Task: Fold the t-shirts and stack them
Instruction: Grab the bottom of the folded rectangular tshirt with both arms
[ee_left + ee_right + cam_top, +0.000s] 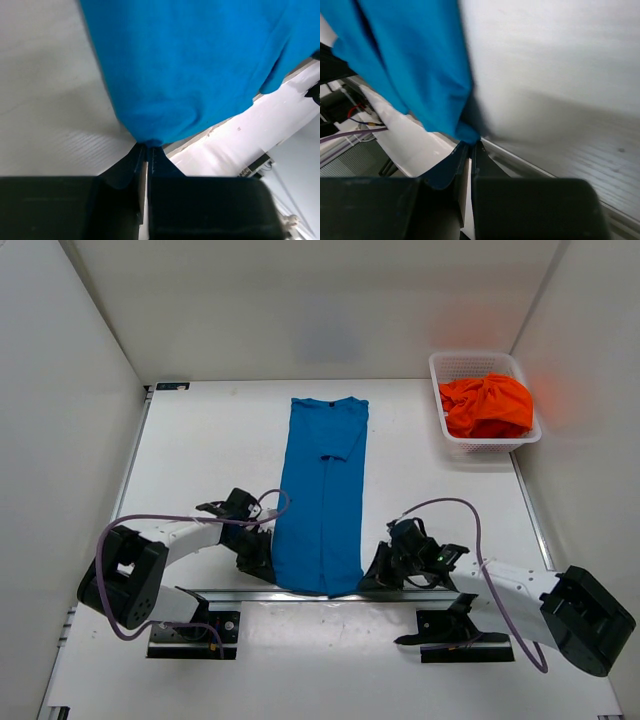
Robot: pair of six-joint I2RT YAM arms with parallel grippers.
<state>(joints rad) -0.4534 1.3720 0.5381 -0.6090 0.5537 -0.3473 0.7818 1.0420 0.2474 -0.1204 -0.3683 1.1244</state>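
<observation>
The blue t-shirt (325, 495) is lying in 1 long narrow strip down the middle of the table (200, 460), collar at the far end, hem reaching the near edge. My left pincer (147, 150) is pinching the hem's left corner, jaws nearly together on the cloth. My right pincer (470, 146) is pinching the right corner likewise. The orange t-shirt (487, 405) is sitting crumpled in the white basket (490, 443) at the far right corner.
</observation>
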